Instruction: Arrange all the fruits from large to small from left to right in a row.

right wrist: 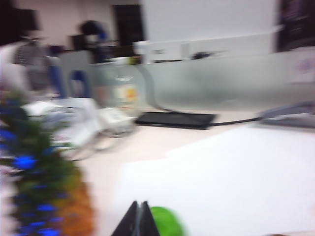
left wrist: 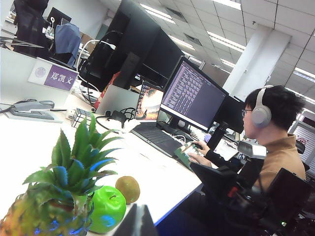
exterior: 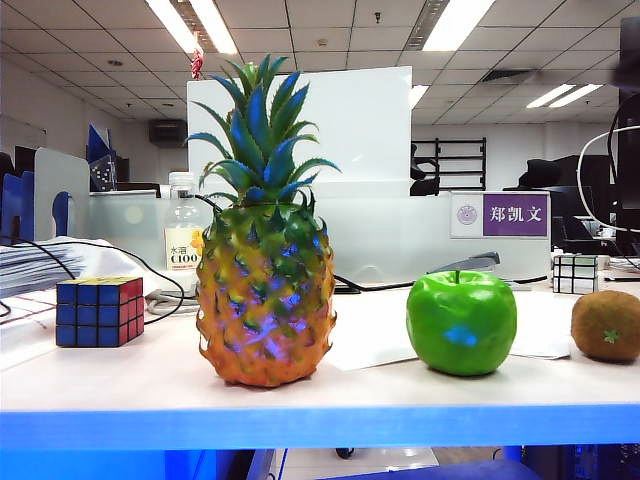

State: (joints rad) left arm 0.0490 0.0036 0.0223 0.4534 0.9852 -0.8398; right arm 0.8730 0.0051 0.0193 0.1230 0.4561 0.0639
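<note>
Beside the pineapple, to its right, I see the green apple, then the kiwi: a row running large to small, as asked. Both grippers, left and right, hang above with fingers closed, empty.

Exterior camera sits low at the worktop edge, close, facing the pineapple; both wrist cameras, higher, share it.

White table, pineapple, apple, kiwi, puzzle cube
</note>
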